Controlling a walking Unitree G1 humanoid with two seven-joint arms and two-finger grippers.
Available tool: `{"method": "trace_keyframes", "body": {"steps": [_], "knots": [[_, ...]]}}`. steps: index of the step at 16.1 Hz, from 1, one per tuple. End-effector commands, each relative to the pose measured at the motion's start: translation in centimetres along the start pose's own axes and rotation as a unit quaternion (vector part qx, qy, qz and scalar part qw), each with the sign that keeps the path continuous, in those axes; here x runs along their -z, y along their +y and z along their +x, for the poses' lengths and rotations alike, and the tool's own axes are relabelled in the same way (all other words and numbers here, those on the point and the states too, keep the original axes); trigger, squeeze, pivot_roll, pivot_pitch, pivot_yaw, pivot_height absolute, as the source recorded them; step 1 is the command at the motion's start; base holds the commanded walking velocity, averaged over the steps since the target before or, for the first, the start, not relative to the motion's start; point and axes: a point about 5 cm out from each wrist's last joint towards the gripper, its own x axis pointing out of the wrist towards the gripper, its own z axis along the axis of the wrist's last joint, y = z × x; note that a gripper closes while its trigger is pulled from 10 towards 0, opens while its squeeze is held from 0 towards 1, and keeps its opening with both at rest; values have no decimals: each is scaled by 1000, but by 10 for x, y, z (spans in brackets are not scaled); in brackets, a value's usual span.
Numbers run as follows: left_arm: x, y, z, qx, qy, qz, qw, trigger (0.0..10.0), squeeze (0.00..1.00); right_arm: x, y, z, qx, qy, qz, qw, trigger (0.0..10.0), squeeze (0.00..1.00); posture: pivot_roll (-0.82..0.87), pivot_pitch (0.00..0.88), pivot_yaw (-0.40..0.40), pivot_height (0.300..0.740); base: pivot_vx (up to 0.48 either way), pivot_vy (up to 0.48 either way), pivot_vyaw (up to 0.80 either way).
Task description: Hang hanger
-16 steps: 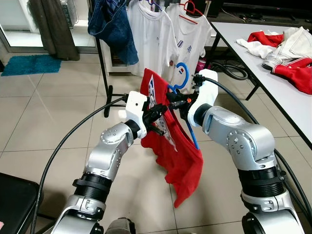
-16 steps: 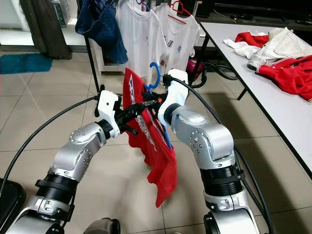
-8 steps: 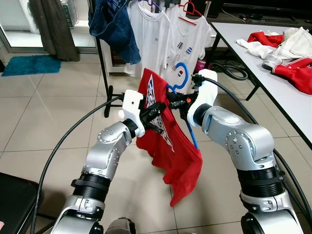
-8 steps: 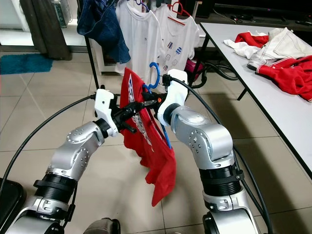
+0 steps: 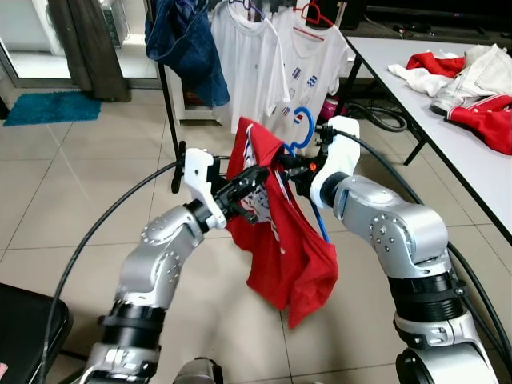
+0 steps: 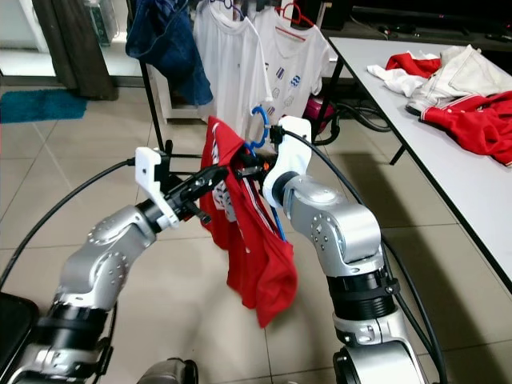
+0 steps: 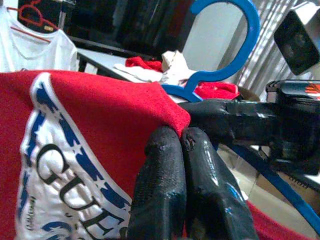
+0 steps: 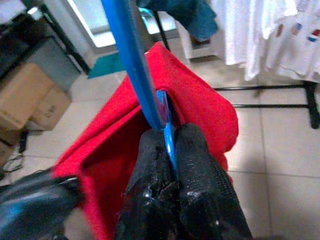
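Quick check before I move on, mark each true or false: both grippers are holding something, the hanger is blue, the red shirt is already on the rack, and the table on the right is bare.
1. The left gripper is shut on the red shirt. True.
2. The right gripper holds a blue hanger. True.
3. The red shirt already hangs on the rack. False: it is held between the two arms, short of the rack.
4. The table is bare. False: red and white clothes lie on it.
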Motion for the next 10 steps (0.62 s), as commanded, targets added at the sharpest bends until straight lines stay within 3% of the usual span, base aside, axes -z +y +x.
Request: {"method": "trace_keyframes", "body": {"steps": [1, 6, 10], "knots": [[-1, -5, 0, 12, 9, 13, 1000, 0, 0, -7, -9, -2, 28, -23, 4, 999, 10000, 0, 61, 16, -13, 740, 0, 0, 0], [18, -6, -5, -10, 77, 44, 996, 0, 0, -29, -23, -4, 79, -100, 44, 991, 10000, 0, 61, 15, -14, 740, 0, 0, 0], [20, 0, -5, -71, 72, 51, 994, 0, 0, -25, -39, -6, 142, -91, 49, 985, 10000, 0, 57, 11, -21, 740, 0, 0, 0]]}}
